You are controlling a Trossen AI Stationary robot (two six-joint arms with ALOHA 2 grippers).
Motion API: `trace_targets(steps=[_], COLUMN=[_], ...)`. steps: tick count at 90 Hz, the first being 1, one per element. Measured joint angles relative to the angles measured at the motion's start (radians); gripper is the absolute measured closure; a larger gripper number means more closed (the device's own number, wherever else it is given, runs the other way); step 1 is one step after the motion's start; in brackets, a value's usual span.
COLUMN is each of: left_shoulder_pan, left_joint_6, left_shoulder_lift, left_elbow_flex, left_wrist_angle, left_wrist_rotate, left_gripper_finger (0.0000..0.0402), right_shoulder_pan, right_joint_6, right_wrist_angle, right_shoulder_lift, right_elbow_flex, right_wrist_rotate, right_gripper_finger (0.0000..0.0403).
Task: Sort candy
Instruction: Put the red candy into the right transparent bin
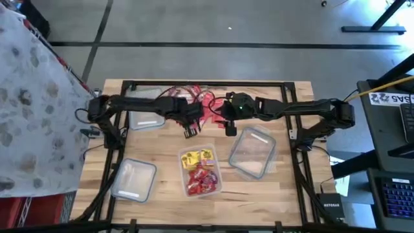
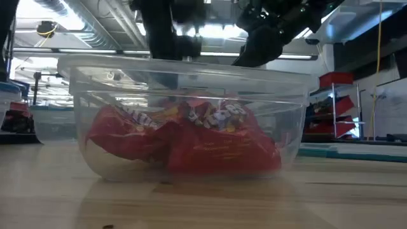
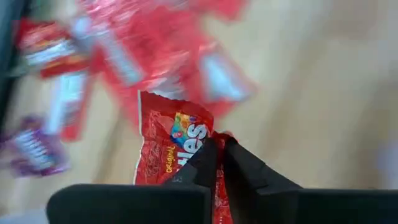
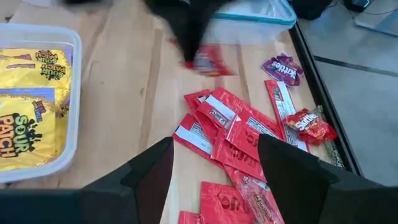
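Observation:
A pile of red candy packets (image 1: 204,101) lies on the wooden table at the far middle; the same pile (image 4: 239,134) shows in the right wrist view. My left gripper (image 1: 191,129) hangs just near of the pile, shut on one red Skittles packet (image 3: 175,142). My right gripper (image 1: 229,127) hovers open beside it over the pile's near edge, fingers (image 4: 214,171) spread with nothing between them. The middle tub (image 1: 217,169) holds yellow Sour Patch packets (image 4: 28,106) and red packets (image 2: 184,137). My left gripper pinches the red Skittles packet by one edge (image 3: 210,138) between its two fingertips. The fingers point down from above. Seen from the right wrist, the packet (image 4: 208,61) hangs below the fingers, apparently clear of the table.
Three more clear tubs stand around: one at the far left (image 1: 147,111), one at the near left (image 1: 134,180), one at the right (image 1: 253,153). A purple packet (image 4: 283,67) and a crumpled red one (image 4: 311,124) lie near the black frame rail (image 4: 323,106).

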Motion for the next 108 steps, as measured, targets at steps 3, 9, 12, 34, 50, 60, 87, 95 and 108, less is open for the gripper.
trace_targets(steps=[3,9,12,34,50,60,87,95,108], left_shoulder_pan=[-0.033,-0.100,-0.134,-0.324,-0.343,-0.340,-0.338,-0.337,-0.329], left_joint_6=[-0.025,-0.054,-0.072,-0.130,-0.206,-0.242,-0.443,-0.454,-0.488], left_shoulder_lift=[-0.004,-0.009,-0.009,0.074,0.130,0.136,0.154,0.177,0.220], left_elbow_flex=[0.000,0.000,0.000,-0.001,-0.002,-0.002,-0.002,-0.002,-0.002], left_wrist_angle=[0.037,0.109,0.147,0.463,0.503,0.486,0.429,0.447,0.482], left_wrist_rotate=[0.038,0.139,0.186,0.232,0.221,0.233,0.414,0.411,0.406], left_gripper_finger=[0.0400,0.0400,0.0400,0.0400,0.0400,0.0400,0.0400,0.0400,0.0395], right_shoulder_pan=[0.000,0.000,0.000,0.000,0.000,0.009,0.070,0.082,0.104], right_joint_6=[0.000,0.000,-0.003,-0.003,0.024,0.046,0.045,0.045,0.045], right_wrist_angle=[-0.001,0.001,0.001,-0.001,-0.003,-0.011,-0.034,-0.035,-0.055], right_shoulder_lift=[0.000,0.000,0.000,0.000,0.000,0.000,-0.001,-0.001,-0.002], right_elbow_flex=[0.000,0.000,0.000,0.000,0.000,0.000,0.000,0.000,0.000], right_wrist_rotate=[0.000,0.000,0.000,-0.010,-0.064,-0.086,-0.044,-0.033,-0.028], right_gripper_finger=[0.0181,0.0181,0.0181,0.0181,0.0181,0.0181,0.0181,0.0181,0.0181])
